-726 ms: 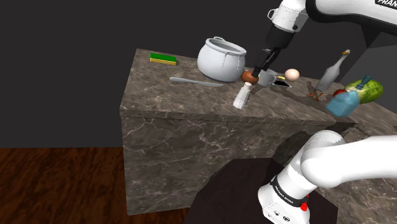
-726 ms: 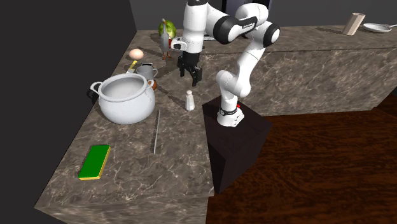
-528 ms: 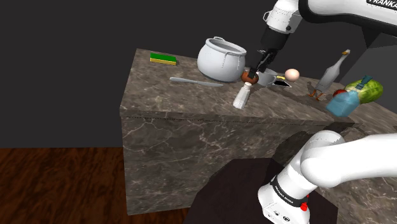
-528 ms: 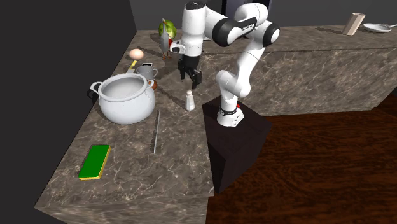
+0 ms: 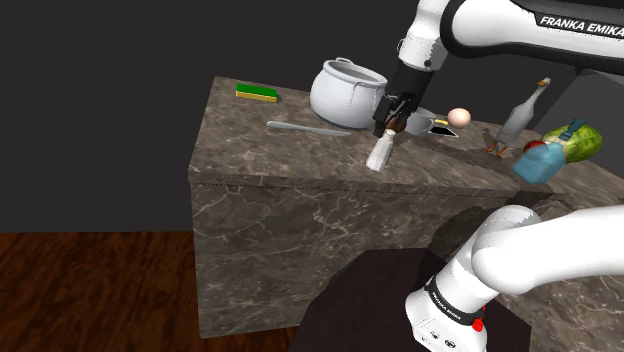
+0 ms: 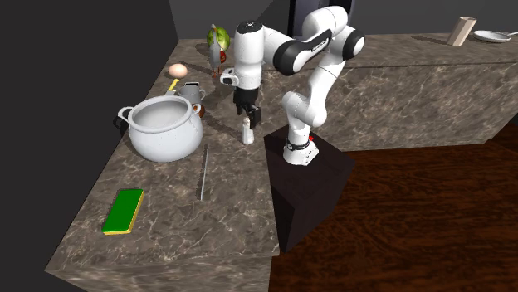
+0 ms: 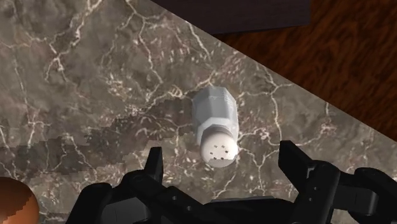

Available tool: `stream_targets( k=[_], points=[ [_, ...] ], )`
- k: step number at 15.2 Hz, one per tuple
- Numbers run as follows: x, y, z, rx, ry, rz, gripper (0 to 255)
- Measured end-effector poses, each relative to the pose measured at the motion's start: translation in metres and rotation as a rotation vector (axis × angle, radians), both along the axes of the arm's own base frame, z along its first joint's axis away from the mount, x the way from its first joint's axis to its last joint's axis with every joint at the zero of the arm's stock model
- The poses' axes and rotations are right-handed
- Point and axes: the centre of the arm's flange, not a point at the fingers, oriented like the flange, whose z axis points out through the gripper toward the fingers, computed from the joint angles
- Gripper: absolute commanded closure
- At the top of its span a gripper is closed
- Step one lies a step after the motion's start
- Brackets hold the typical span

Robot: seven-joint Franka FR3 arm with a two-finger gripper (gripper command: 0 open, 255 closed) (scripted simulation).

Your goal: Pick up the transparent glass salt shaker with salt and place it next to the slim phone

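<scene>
Plainly, the gripper [image 7: 221, 154] stands spread wide. In the wrist view its two black fingers [image 7: 154, 163] rise well apart, and the salt shaker [image 7: 217, 126] sits in the gap between them, with bare counter showing on either side of it. Neither finger touches the shaker, so the claw holds nothing.

The shaker is pale grey-white with a faceted body and a rounded cap pierced by small holes. It stands upright on the dark veined stone counter [image 5: 300, 160], near the edge that faces the robot's stand [image 6: 307, 187].

In the shoulder view the gripper [image 5: 388, 120] hangs straight over the shaker [image 5: 379, 152], close above its cap. The second exterior view shows the same stacking, with the gripper [image 6: 246, 111] pointing down right over the shaker [image 6: 246, 132].

A big white pot [image 5: 345, 90] sits just beyond the shaker, and a long grey knife [image 5: 308, 128] lies between the two, toward the shoulder view's left. A green and yellow sponge [image 5: 257, 93] lies well apart at the far corner. An egg [image 5: 459, 117] and a bottle [image 5: 520, 114] stand off toward the shoulder view's right.
</scene>
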Motion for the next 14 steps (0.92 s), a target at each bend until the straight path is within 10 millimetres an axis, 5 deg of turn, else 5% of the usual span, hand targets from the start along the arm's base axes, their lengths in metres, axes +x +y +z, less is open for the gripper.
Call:
stream_targets(
  k=[8, 9, 14],
  points=[
    [-0.0001, -0.0008, -0.0130, 0.000, 0.000, -0.001, 0],
    [-0.0001, -0.0008, -0.0130, 0.000, 0.000, -0.001, 255],
    [0.0000, -0.0008, -0.0127, 0.000, -0.001, 0.000, 255]
  ],
)
